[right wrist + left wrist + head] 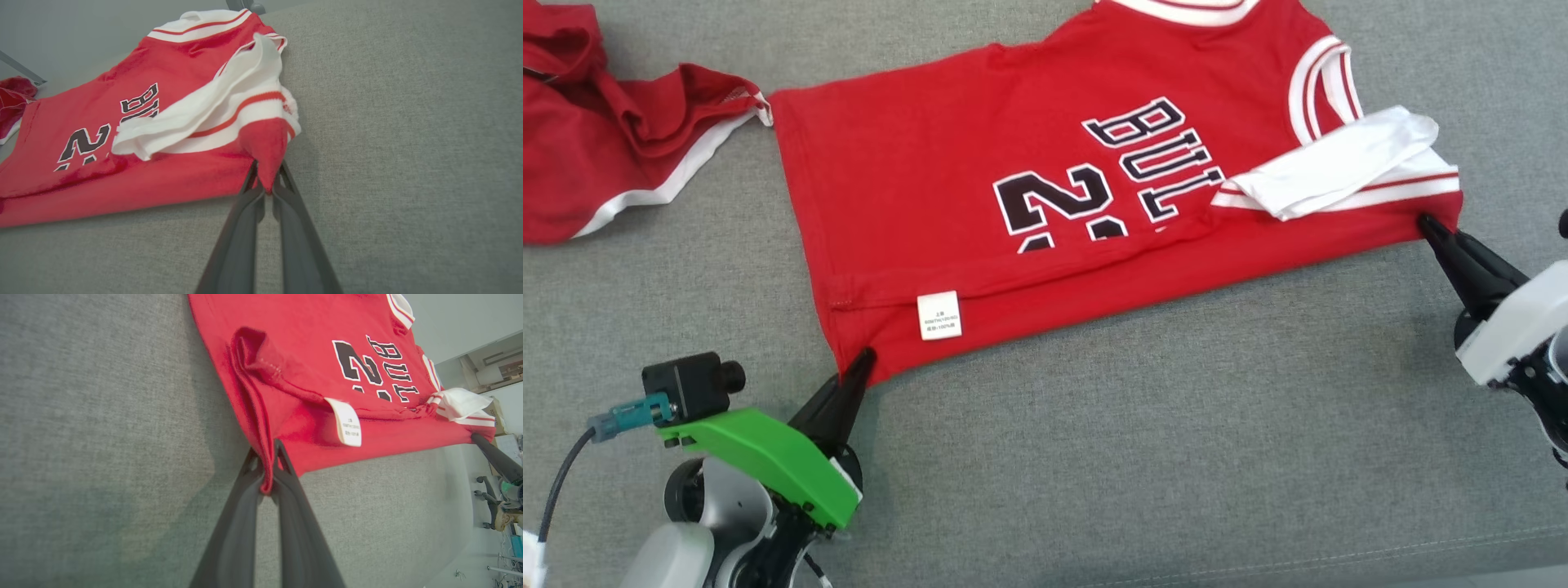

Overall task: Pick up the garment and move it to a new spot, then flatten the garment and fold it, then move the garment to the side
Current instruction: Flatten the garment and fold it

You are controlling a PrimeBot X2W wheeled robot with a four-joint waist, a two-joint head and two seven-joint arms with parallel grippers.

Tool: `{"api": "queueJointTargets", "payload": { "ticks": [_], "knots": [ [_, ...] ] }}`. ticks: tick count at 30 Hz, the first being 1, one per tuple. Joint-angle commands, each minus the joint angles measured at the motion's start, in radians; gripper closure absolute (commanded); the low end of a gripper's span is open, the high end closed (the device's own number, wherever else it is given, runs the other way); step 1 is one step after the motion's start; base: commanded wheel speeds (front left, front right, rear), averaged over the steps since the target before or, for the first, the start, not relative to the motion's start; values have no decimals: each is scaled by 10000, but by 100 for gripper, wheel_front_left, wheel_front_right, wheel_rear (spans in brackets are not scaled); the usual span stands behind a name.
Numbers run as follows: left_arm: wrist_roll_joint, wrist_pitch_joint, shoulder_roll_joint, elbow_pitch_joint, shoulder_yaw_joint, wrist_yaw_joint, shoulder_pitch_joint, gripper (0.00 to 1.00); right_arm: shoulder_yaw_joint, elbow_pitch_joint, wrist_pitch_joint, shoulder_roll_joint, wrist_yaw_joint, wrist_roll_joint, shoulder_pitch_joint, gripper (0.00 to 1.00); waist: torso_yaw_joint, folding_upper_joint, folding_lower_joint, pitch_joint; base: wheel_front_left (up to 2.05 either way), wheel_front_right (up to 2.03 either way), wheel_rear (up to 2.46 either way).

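the jersey [915,180] is red with white trim and black, seemingly white-edged lettering [1054,204].

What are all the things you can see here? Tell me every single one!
red jersey: one, red with white trim and black lettering, spread across the middle, near edge folded over.
care label: one, white, on the jersey near its lower left corner.
second garment: one, red with a white edge, crumpled at the far left.
grey surface: one, grey fabric, under everything.
left gripper: one, dark fingers, shut on the jersey's near left corner.
right gripper: one, dark fingers, shut on the jersey's near right corner.
wrist camera: one, black on a green bracket, on the left arm.
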Motion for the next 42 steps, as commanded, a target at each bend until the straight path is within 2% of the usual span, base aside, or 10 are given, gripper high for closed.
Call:
{"api": "queueJointTargets", "payload": {
  "ticks": [1,9,15,16,17,18,25,30,35,42],
  "knots": [
    [-213,144,162,-325,58,-51,269,100,-121,-241,200,-277,-14,213,412,100,27,6,0,-285,0,0,0],
    [-890,687,791,-2134,182,207,2390,100,-912,-1868,1827,-1383,-15,1248,3005,100,-81,6,0,-307,0,0,0],
    [-669,450,634,-1876,-102,276,3059,100,-1364,-1575,1944,-1037,-17,528,3613,100,4,6,0,-163,0,0,0],
    [-606,372,593,-1813,-94,324,3077,76,-1420,-1522,1908,-915,-17,414,3613,100,34,6,0,-158,0,0,0],
    [-547,308,562,-1771,-101,341,3100,27,-1432,-1522,1948,-814,-17,328,3640,47,70,6,0,-160,0,0,0],
    [-481,255,574,-1744,-103,369,3125,0,-1448,-1550,2027,-788,-17,220,3680,0,103,6,0,-161,0,0,0],
    [74,-4,1048,-2185,287,586,2653,0,-2643,-2567,2326,-1342,-9,122,3112,0,341,6,0,2,0,0,0],
    [735,220,1118,-2178,242,782,982,0,-2931,-3124,2756,-1313,-11,-518,1098,0,649,6,0,642,0,0,0],
    [1386,257,506,-1054,-207,793,-1477,0,-1840,-2779,3280,-803,-11,-1808,-1539,0,1126,6,0,1575,0,0,0],
    [1571,52,-457,662,-737,348,-3551,0,-223,-1462,3388,-38,-11,-2832,-4008,0,1652,6,0,2317,0,0,0]
  ]
}}
